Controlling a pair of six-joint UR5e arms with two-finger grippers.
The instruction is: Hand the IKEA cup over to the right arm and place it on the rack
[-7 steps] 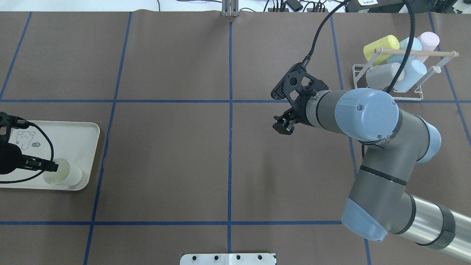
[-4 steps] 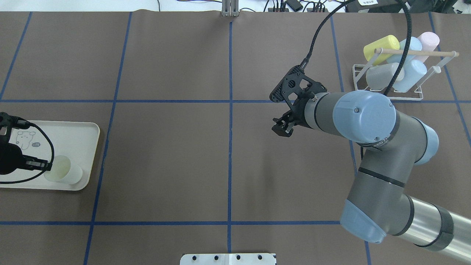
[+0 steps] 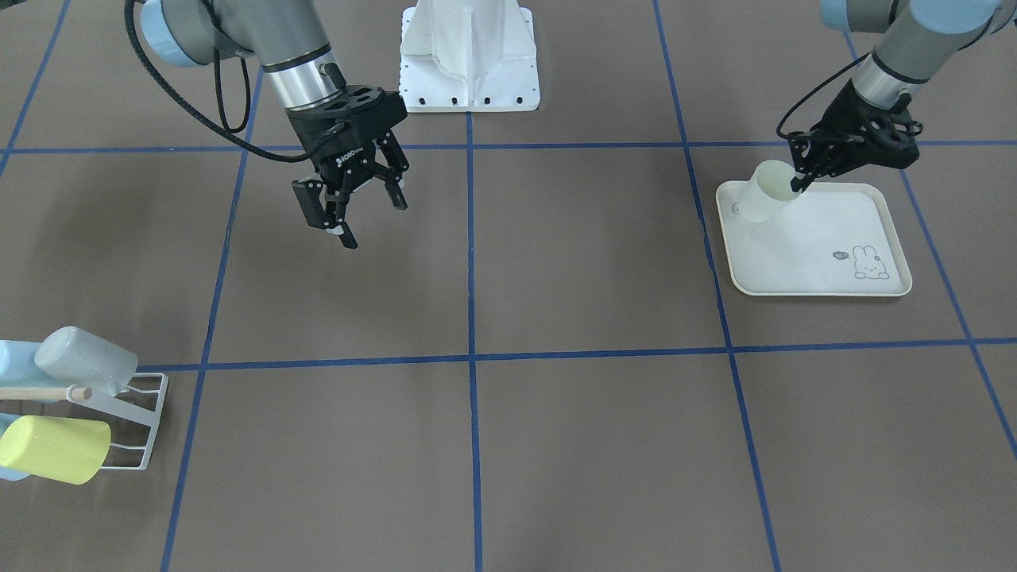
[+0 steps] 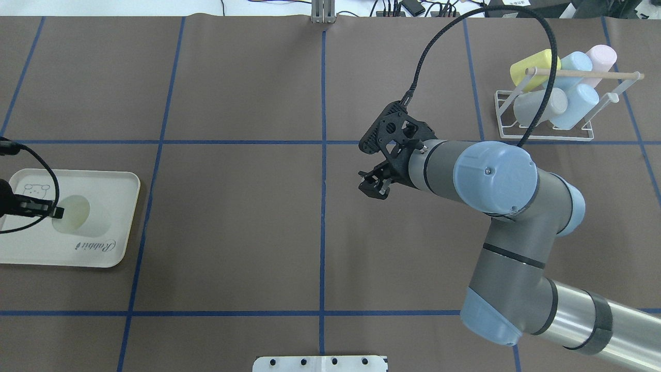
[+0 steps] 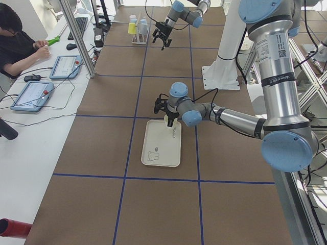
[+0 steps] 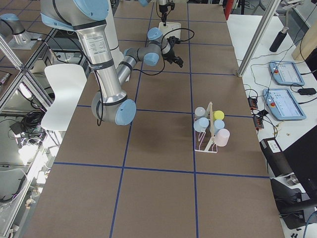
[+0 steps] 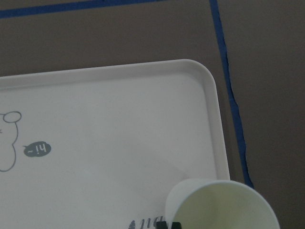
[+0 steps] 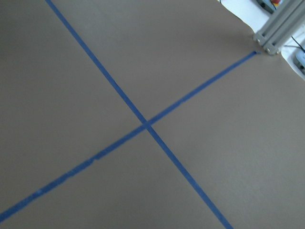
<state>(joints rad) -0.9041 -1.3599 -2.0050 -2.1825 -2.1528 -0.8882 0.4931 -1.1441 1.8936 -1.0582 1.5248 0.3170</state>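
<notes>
In the front-facing view the left gripper (image 3: 801,176) is pinching the rim of the pale IKEA cup (image 3: 763,197), one finger inside the mouth, above the tray's (image 3: 818,292) 10 o'clock corner. The cup is leaning, its long axis running from mouth at 1 o'clock to base at 7 o'clock; whether the base is touching the tray I cannot tell. The right gripper (image 3: 373,222) is hanging with its fingers spread wide and nothing between them, and bare brown table (image 3: 596,262) is lying between the two grippers.

From overhead, the cup's mouth is facing almost straight up, with the left gripper sitting at its 9 o'clock edge. The right arm (image 4: 496,175) is reaching in from 4 o'clock, elbow bent, its gripper pointing toward 9 o'clock over open table. The rack (image 4: 547,137) is standing at 2 o'clock, well apart, carrying coloured cups (image 4: 537,62).

In the left side view the near arm is stretching low over the tray. The left wrist camera is showing the cup's mouth at 5 o'clock, near the tray's rounded corner. The right wrist camera is showing crossing blue tape lines (image 8: 147,125) and a metal post at the table's edge.
</notes>
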